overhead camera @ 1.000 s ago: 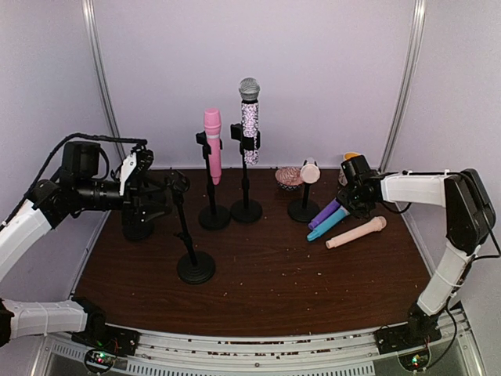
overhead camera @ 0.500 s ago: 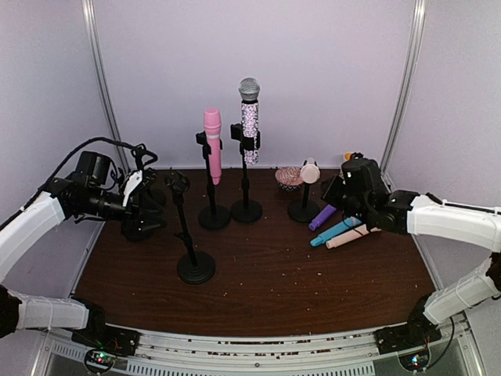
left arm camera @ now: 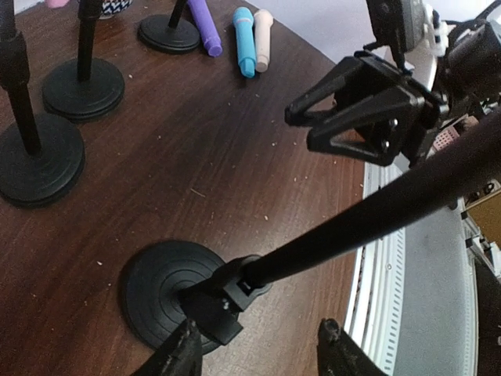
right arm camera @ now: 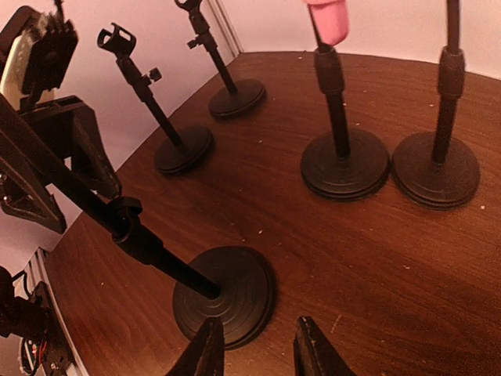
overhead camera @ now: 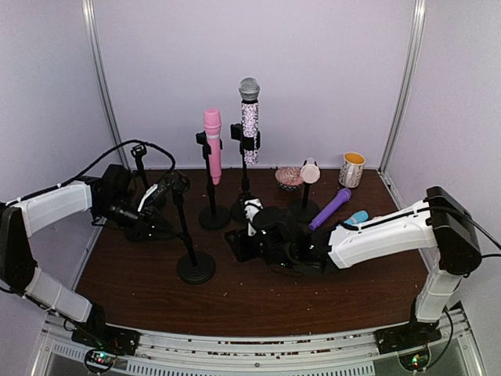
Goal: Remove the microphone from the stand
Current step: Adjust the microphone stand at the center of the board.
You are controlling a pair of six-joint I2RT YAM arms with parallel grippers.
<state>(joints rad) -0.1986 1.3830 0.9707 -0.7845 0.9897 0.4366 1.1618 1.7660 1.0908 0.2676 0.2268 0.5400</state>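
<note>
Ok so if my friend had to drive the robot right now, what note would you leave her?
Left pincer: open, holding nothing, close to the pole of the empty front stand.
Right pincer: open, holding nothing, low and pointing at that stand's base.
Things: pink microphone and sparkly microphone sit upright in their stands at the back. Purple microphone and blue microphone lie on the table.
Done: the front stand's clip holds nothing.
Left: lift the pink and sparkly ones out of their clips.
</note>
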